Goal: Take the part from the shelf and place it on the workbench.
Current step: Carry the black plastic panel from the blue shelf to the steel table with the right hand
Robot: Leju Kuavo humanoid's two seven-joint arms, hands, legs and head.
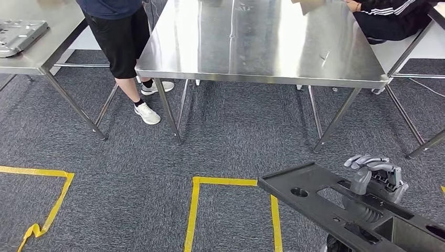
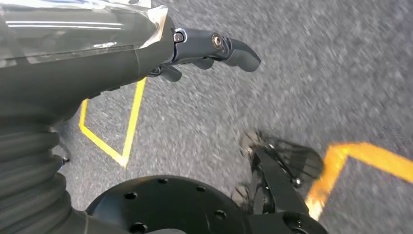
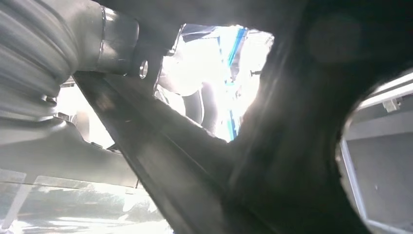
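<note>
Nearest us at lower right, our right hand [image 1: 373, 176] grasps the black part [image 1: 315, 197] above the carpet, shelf pickup done, placement on the far steel counter [image 1: 262, 47] remaining; our left hand [image 2: 204, 51] hangs released.

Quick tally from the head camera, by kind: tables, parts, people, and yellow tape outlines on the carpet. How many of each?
Steel tables: 3 (middle, left, right corner)
Parts: 2 (black part held by the right hand; grey metal part on the left table)
People: 2 (standing, seated)
Yellow tape outlines: 3 (left, middle, right edge)
Total: 10
</note>
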